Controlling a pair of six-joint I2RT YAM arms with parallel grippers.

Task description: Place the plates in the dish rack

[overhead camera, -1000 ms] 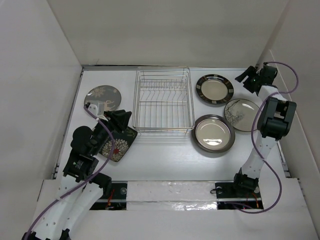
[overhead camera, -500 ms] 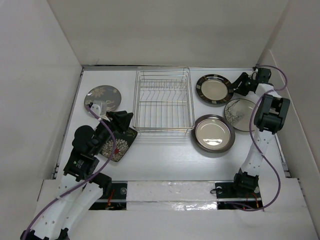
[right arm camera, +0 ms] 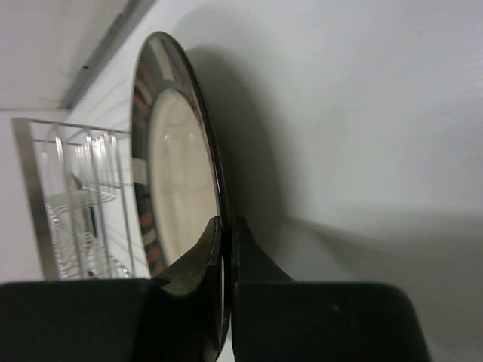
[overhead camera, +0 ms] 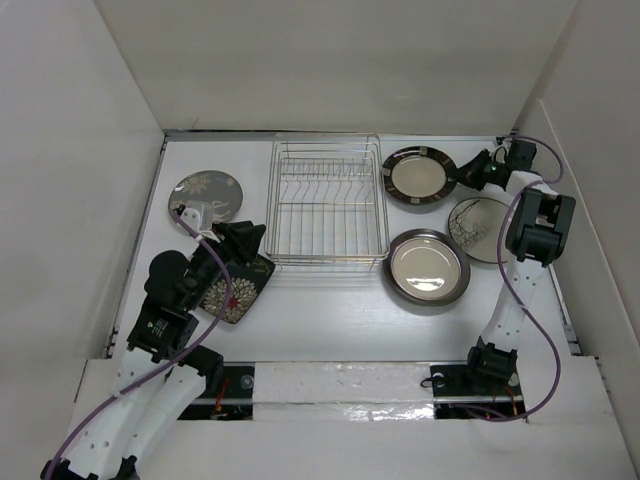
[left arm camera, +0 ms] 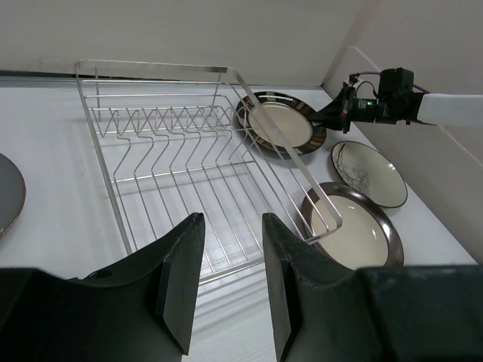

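Note:
My right gripper (overhead camera: pixel 462 177) is shut on the right rim of a round cream-centred plate with a dark banded rim (overhead camera: pixel 419 175), beside the dish rack (overhead camera: pixel 327 205). The right wrist view shows both fingers (right arm camera: pixel 215 245) pinching that plate's (right arm camera: pixel 177 173) thin edge. My left gripper (overhead camera: pixel 246 238) hovers open over the black square flowered plate (overhead camera: pixel 238 290), nothing between its fingers (left arm camera: pixel 179 279). It faces the empty wire rack (left arm camera: pixel 189 151). A grey floral plate (overhead camera: pixel 206 194) lies at the far left.
A brown-rimmed cream plate (overhead camera: pixel 427 266) and a pale plate with a branch pattern (overhead camera: pixel 482 228) lie right of the rack, under the right arm. White walls close in the table on the left, back and right.
The right gripper swung left and down to the dark-rimmed plate and closed on its right rim. That plate has shifted slightly left. The left arm has hardly moved.

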